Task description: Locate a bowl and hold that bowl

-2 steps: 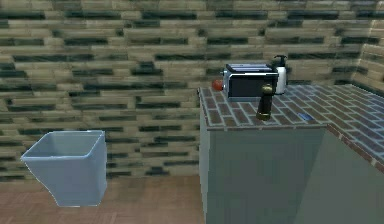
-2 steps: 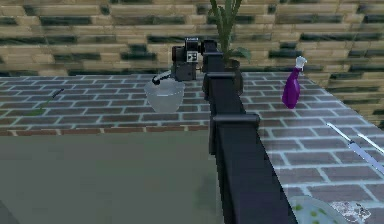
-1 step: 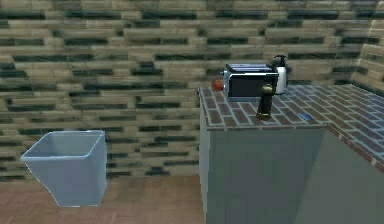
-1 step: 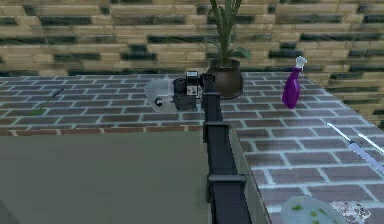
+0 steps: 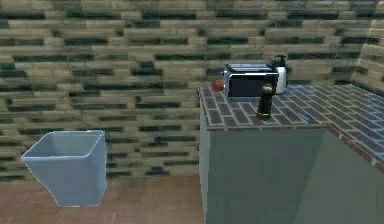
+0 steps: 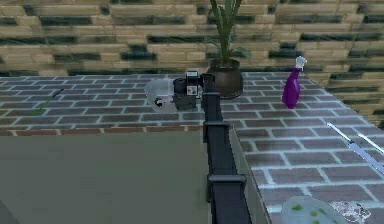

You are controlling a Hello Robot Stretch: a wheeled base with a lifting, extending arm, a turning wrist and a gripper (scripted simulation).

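Bowl (image 6: 158, 93) appears amid the countertop (image 6: 90, 105), well inside its edges.

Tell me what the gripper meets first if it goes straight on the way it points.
Most likely the pale grey rounded thing, perhaps the bowl, right at the far end of the gripper, by the brick-patterned countertop. Whether they touch cannot be told, as depth is unclear.

Forward view facing counter (image 5: 300, 105) corner, near, arm side view across same counter

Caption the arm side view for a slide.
Arm over tiled counter, claw at a pale rounded object, potted plant and purple bottle nearby.
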